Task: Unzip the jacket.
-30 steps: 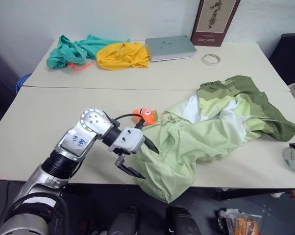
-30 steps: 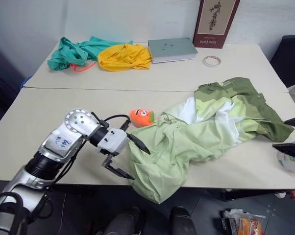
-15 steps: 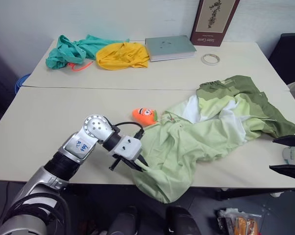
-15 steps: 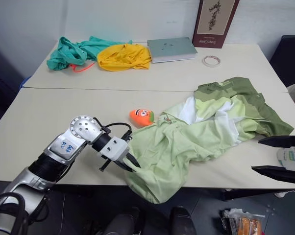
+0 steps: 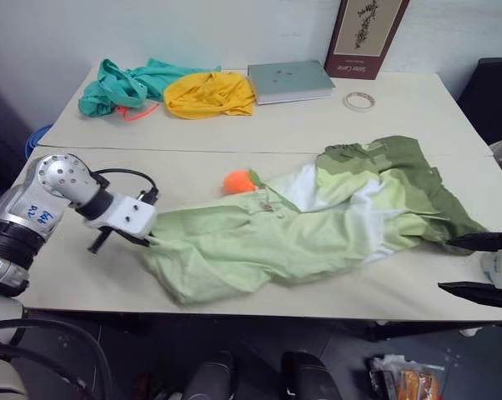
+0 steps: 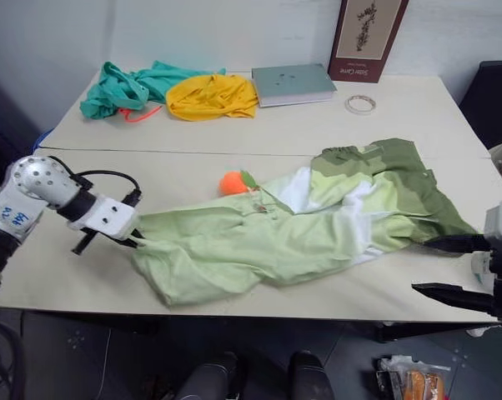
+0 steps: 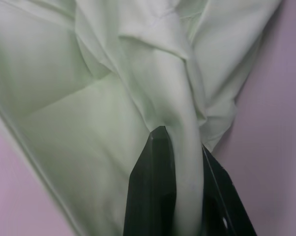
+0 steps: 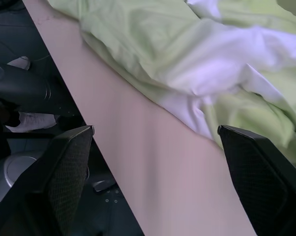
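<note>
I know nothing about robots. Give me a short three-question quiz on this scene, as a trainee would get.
1. True or false: the left gripper is shut on the jacket.
2. The right gripper is: A open, B holding the jacket, C holding the tape roll.
3. What orange thing sits at the jacket's far edge?

Key:
1. True
2. A
3. A small toy

head stereo overhead; wrist views close-up
</note>
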